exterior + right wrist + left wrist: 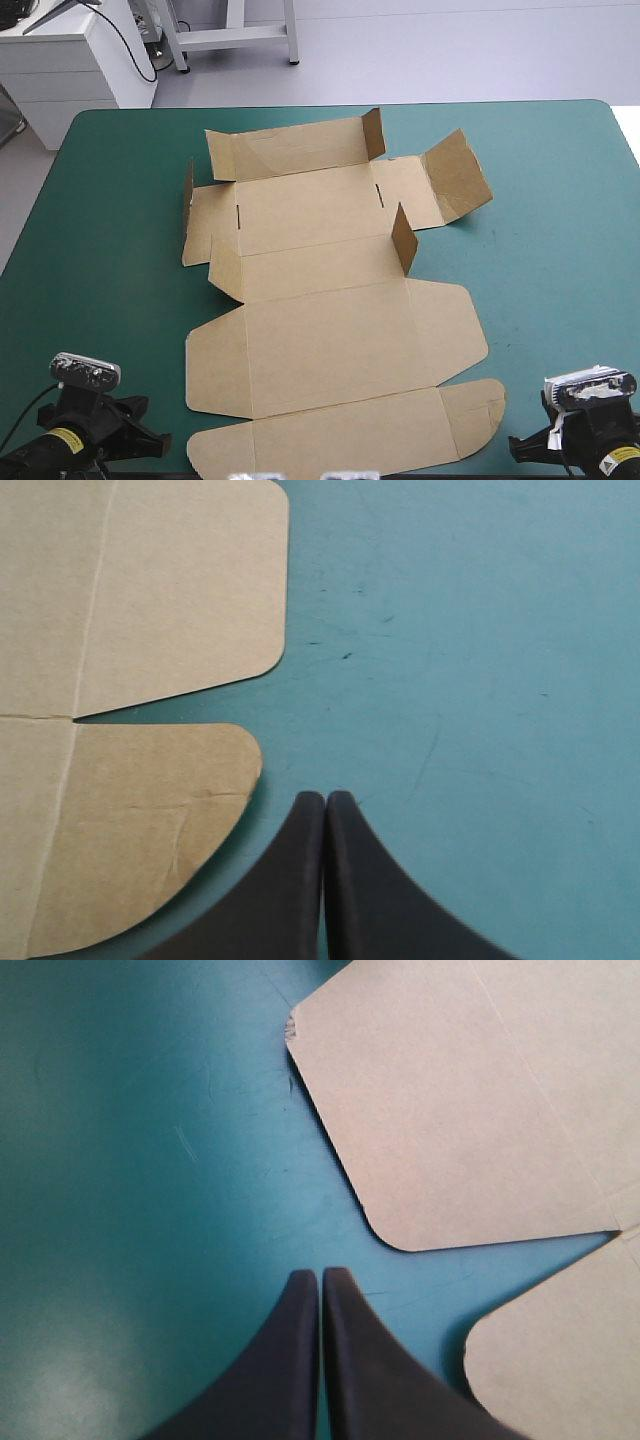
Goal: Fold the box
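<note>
Box [330,330]: a cut brown sheet lying open on the teal-green cover [110,260], mid-table, running from near the far edge to the near edge. Mostly flat. At the far end a few small tabs [403,240] stand up from their creases, and the side flap [455,175] toward the table's right edge sits tilted. The wide panels and rounded flaps [470,410] at the near end lie flat on the cover. No wall is tucked, so folding looks barely begun, if begun at all. Left gripper [320,1274]: black fingers pressed together, nothing between them, over bare cover just beside the rounded flaps at the box's near-left corner, not touching the board. Right gripper [326,796]: also closed and empty, just off the rounded flap at the near-right corner, with a strip of cover between it and the board. Judgement: this is the approach step. The next move probably calls for the fingers to part, or for a closed tip to slide under a flat edge, so that a side panel can be levered up along its crease. The sheet may skate on the smooth cover unless the other arm steadies it.
</note>
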Controlling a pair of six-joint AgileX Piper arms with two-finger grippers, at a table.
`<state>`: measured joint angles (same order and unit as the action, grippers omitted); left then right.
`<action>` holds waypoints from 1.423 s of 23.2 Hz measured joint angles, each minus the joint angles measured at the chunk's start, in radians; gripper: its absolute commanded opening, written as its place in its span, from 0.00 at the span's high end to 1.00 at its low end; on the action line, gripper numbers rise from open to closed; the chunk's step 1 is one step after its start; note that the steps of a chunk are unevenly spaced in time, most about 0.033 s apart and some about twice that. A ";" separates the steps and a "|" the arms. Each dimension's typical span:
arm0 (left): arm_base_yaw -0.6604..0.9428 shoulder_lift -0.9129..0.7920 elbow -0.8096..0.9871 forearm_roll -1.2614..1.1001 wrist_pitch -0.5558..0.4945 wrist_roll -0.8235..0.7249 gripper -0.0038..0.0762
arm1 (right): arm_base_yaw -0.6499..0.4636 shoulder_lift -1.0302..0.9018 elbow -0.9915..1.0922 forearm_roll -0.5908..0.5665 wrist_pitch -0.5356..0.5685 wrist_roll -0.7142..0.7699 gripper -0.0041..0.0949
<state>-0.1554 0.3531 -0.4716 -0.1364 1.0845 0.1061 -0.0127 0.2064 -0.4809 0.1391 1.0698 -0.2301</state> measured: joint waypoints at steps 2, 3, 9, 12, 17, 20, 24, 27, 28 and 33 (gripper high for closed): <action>0.000 0.000 0.000 0.000 0.000 0.000 0.96 | 0.000 0.000 0.000 0.023 0.000 -0.019 0.97; 0.000 0.000 0.000 0.000 0.000 0.000 0.96 | 0.000 0.000 0.000 0.034 0.001 -0.026 0.97; 0.000 0.000 0.000 0.000 0.000 0.000 0.96 | 0.000 0.000 0.000 0.040 0.001 -0.035 0.97; 0.000 0.000 0.000 0.000 0.000 0.000 0.96 | 0.000 0.000 0.000 0.040 0.001 -0.038 0.97; 0.000 0.000 0.000 0.000 0.000 0.000 0.96 | 0.000 0.000 0.000 0.040 0.001 -0.038 0.97; 0.000 0.000 0.000 0.000 0.000 0.000 0.96 | 0.000 0.000 -0.009 0.040 -0.004 -0.039 0.97; 0.000 0.000 0.000 0.000 0.000 0.000 0.96 | 0.000 0.041 -0.155 0.033 -0.011 -0.042 0.98; 0.000 0.000 0.000 0.000 0.000 0.000 0.96 | 0.000 0.141 -0.264 0.011 -0.012 -0.043 0.98; 0.000 0.000 0.000 0.000 0.000 0.000 0.96 | 0.000 0.172 -0.287 0.008 -0.012 -0.043 0.98; 0.000 0.000 0.000 0.000 0.000 0.000 0.96 | 0.000 0.393 -0.434 0.003 -0.015 -0.046 0.98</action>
<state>-0.1554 0.3531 -0.4716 -0.1364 1.0842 0.1061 -0.0127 0.5996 -0.9145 0.1417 1.0547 -0.2761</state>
